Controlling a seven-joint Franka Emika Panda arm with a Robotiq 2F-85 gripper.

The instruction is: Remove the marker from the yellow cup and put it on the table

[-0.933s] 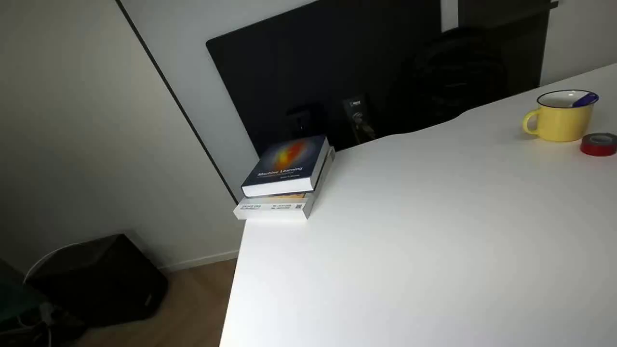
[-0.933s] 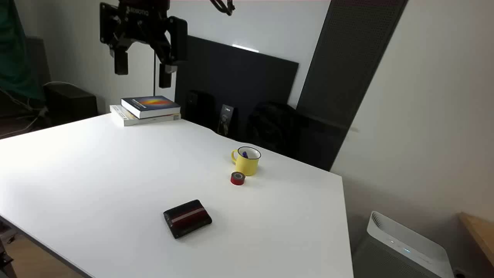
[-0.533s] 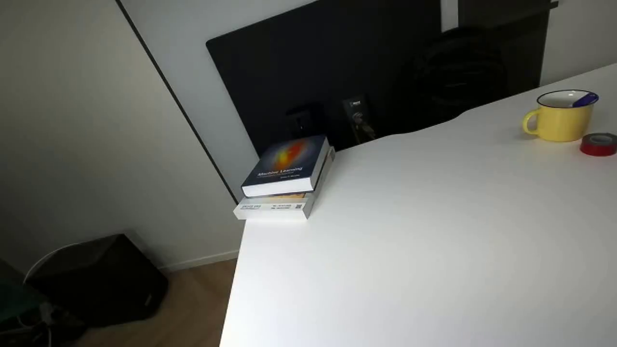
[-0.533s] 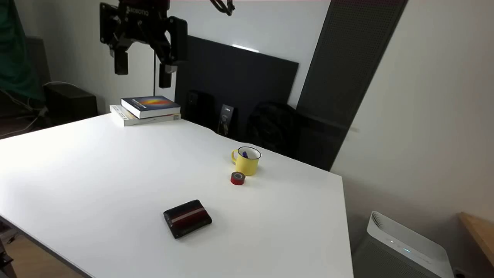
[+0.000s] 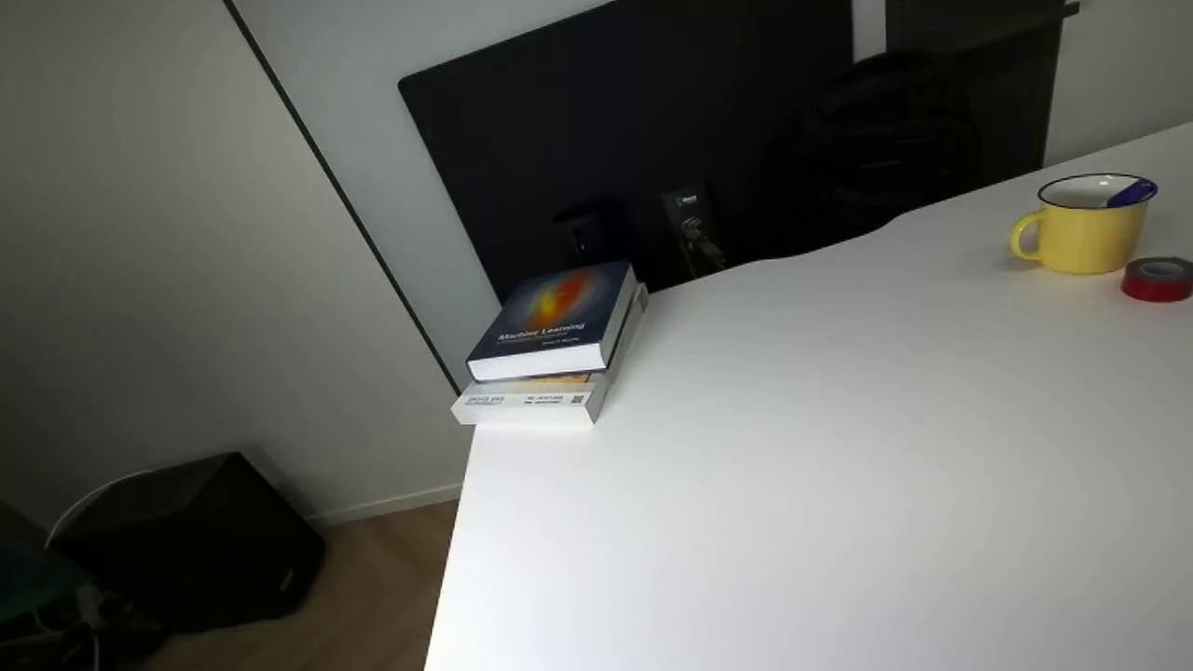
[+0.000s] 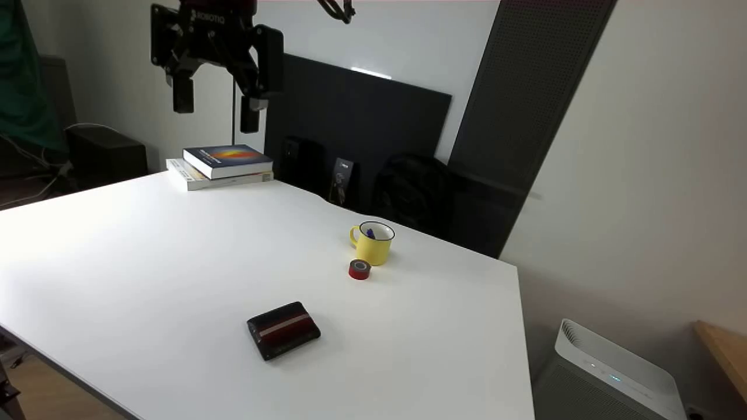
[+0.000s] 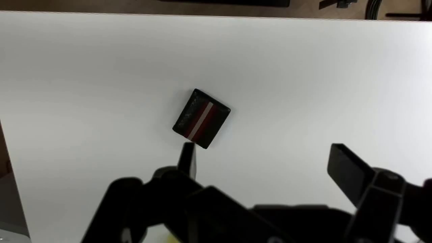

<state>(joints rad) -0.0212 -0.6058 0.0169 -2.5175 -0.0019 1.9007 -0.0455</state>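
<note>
The yellow cup (image 5: 1086, 240) stands upright on the white table (image 5: 792, 485), handle to the left; it also shows in an exterior view (image 6: 373, 252) near the far edge of the table (image 6: 175, 280). The marker (image 5: 1131, 193) leans inside the cup, its blue-purple end at the rim; that end also shows in an exterior view (image 6: 370, 234). Its lower part is hidden by the cup. My gripper (image 6: 216, 114) is high above the table, open and empty, away from the cup. In the wrist view the gripper (image 7: 263, 158) shows spread fingers; a yellow patch (image 7: 171, 239) peeks out below.
A red tape roll (image 5: 1158, 284) lies close beside the cup, also in an exterior view (image 6: 359, 272). A black and dark red wallet-like object (image 6: 284, 331) lies nearer the front, also in the wrist view (image 7: 201, 118). Stacked books (image 5: 550, 326) sit at the table's corner.
</note>
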